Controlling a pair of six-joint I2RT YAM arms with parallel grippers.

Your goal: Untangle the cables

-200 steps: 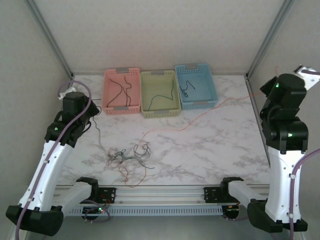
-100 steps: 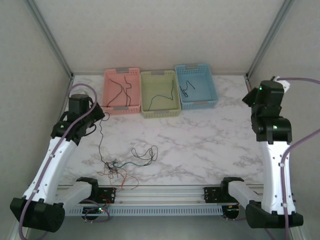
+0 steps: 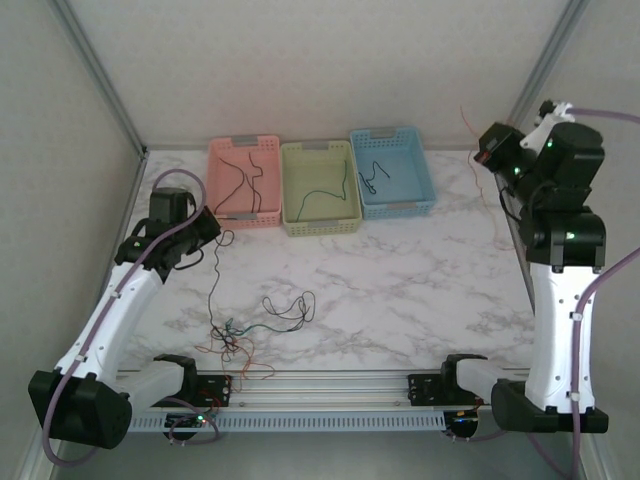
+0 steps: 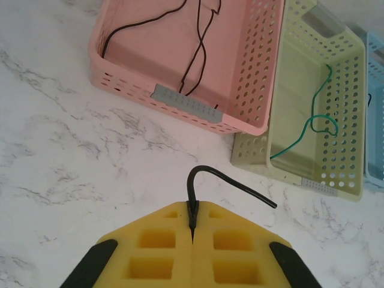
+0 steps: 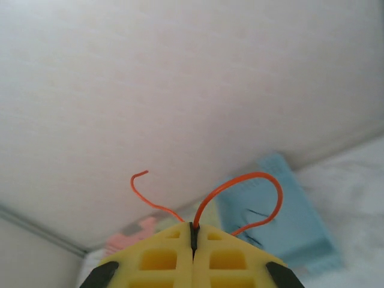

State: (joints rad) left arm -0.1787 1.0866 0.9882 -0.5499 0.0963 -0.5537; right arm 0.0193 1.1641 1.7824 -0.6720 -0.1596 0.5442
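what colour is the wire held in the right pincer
Orange-red, clearest in the right wrist view, where the wire loops out of the shut right pincer.

Robotics lab test cell, by look of it: white panel walls [image 3: 330,60], aluminium posts [image 3: 100,75], marble-look tabletop [image 3: 420,280], left arm [image 3: 110,320] and right arm [image 3: 560,300] bolted to rail [image 3: 330,392].

Matt, perforated plastic pink basket [image 4: 249,78] and green basket [image 4: 347,120], upper frame, on a smooth marble-patterned tabletop [image 4: 78,156]; the left gripper [image 4: 192,210] has matt yellow, foam-like pads [image 4: 150,246].
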